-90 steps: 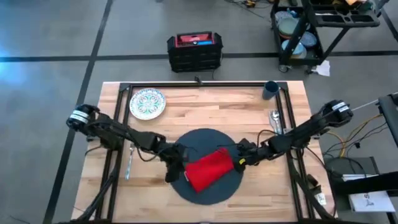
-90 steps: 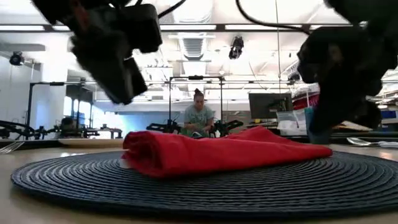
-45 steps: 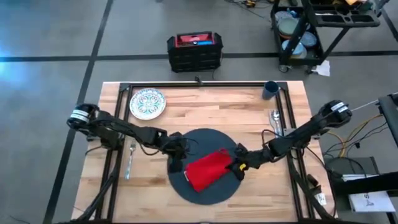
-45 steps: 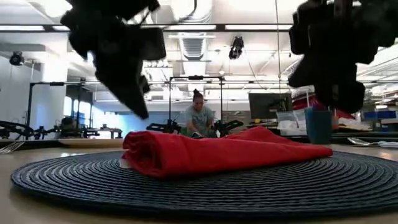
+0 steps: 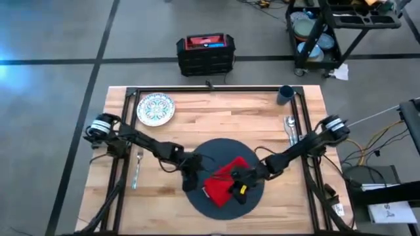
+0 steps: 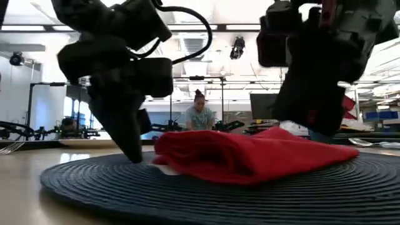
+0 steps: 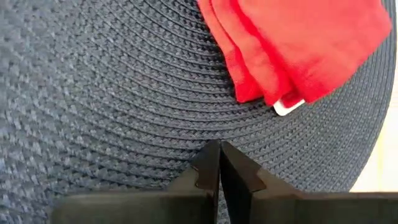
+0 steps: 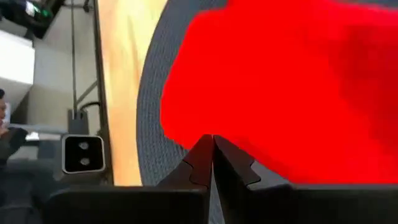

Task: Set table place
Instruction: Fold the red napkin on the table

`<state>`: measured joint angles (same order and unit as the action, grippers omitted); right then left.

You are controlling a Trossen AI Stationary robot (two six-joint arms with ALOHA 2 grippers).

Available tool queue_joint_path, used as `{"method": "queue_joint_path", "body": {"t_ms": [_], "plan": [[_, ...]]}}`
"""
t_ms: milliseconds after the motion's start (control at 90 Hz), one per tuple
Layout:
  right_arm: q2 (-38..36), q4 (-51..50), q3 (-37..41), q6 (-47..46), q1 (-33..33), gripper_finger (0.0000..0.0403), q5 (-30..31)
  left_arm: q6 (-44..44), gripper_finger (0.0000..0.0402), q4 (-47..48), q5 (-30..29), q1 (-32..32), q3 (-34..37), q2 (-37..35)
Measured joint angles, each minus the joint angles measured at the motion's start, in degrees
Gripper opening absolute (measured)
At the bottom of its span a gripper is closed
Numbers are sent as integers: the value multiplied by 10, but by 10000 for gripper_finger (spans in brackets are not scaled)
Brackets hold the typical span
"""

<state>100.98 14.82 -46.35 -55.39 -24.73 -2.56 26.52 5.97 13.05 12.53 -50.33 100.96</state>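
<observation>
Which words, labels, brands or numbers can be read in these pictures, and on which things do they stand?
None can be read.
White tag on the red napkin: shows no print.
Red-topped black case on the floor: its marking is too small to read.

Red napkin [image 5: 224,181] on dk grey woven mat [image 5: 197,152]; white plate [image 5: 155,109] w/ green-multicolour pattern; dk blue cup [image 5: 285,95]; light wood counter [image 5: 223,118], black rail.
</observation>
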Motion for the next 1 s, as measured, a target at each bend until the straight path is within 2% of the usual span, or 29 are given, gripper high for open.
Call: {"method": "queue_joint_path", "body": {"t_ms": [156,333,411,478,567,689,889,1000], "plan": [[24,-55,-2,-28,4,0,-18,0,0,-4,-1,4,-2,4],[5,52,-4,4,3,0,4,0,0,-6,-1,4,-2,4],[2,16,-6,-5,10,0,6,0,0,-7,-1,4,-2,4],[27,-30,-1,-9,20,0,-9,-2,0,-7,-2,4,-2,4],[20,-12,-2,-10,23,0,-23,-6,0,-10,-3,4,-2,4],[-14,-21,3,6,23,0,25,-5,0,-11,-4,4,-2,4],[-74,-196,16,23,45,0,84,-5,0,-11,-5,5,-2,3],[-113,-227,26,27,44,0,83,-5,0,-12,-5,5,-1,3]]}}
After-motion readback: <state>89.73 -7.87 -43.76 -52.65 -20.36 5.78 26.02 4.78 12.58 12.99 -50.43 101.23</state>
